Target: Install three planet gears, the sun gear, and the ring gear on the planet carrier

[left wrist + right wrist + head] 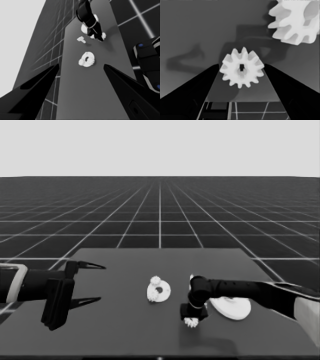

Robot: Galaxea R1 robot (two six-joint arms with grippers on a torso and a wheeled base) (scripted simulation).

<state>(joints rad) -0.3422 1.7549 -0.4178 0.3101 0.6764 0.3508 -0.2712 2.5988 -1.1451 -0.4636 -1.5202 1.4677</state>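
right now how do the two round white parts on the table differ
The smaller round part lies mid-table with a wide centre hole and small gears already on it; the larger round part lies toward the table's right end, partly behind the right arm, with no gears visible on it. The right gripper works at a gear near the larger part, away from the smaller one. Both are white, round and lie flat.

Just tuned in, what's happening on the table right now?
The right gripper is down at the near side of the table, its fingers on either side of a small gear, with a second gear lying close by. The larger round part sits just behind that arm. The smaller round part is mid-table with at least one gear on it. The left gripper waits, open, over the left end.
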